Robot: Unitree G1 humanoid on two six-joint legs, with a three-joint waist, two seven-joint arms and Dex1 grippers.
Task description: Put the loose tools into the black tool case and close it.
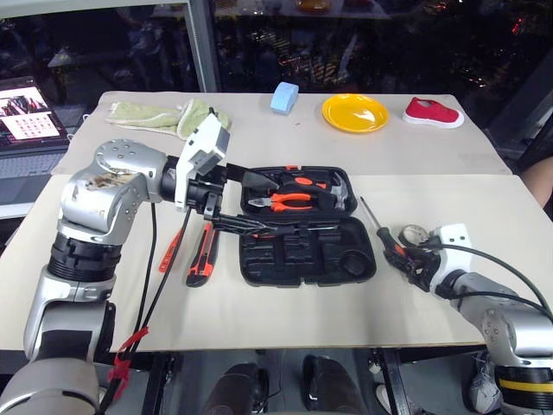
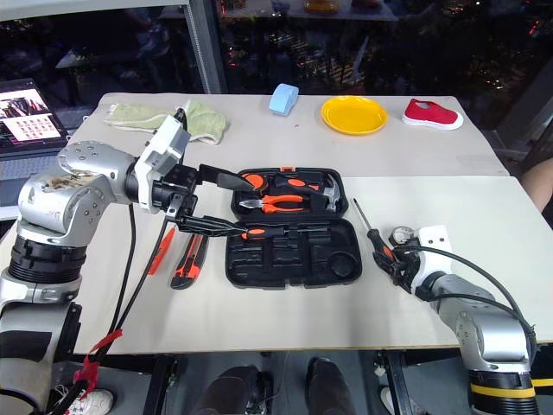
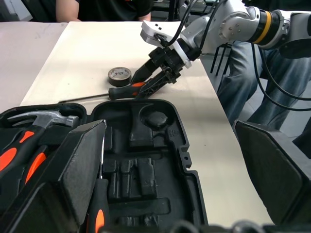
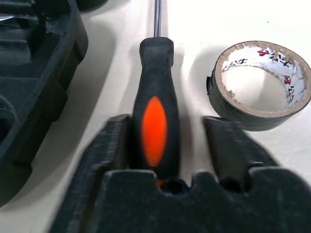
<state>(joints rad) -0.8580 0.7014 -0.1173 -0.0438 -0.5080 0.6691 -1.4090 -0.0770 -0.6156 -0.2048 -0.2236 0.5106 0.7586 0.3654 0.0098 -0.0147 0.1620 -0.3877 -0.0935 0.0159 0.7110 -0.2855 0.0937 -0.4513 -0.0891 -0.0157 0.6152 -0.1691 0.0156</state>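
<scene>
Nearest the robot, on the pale surface [image 1: 285, 320] at its right, the right gripper [image 4: 165, 131] has its two black fingers [image 4: 109, 141] set either side of the handle of a black-and-orange-handled screwdriver [image 1: 383, 232]. They are partly closed, one against the handle and the other with a small gap, so the tool is straddled but not yet firmly held. Just beside it lies the small grey tape roll [image 1: 413, 233], flat on the surface. The step in hand looks like picking up this screwdriver; the next move calls for closing fully on the handle, lifting, and carrying it left to a free recess. Beyond, at the middle, the black moulded plastic tool case [image 1: 307, 251] lies open, its near half mostly bare recesses, its far half holding orange-handled pliers [image 1: 285, 201] and a steel-headed hammer [image 1: 340, 186]. On its left lie an orange-black utility knife [image 1: 203, 255] and a slim all-orange tester screwdriver [image 1: 171, 251]. The left gripper [image 1: 251, 203] hangs over the case's left end, fingers spread wide and holding nothing, with a second screwdriver [image 2: 259, 232] lying under them.
</scene>
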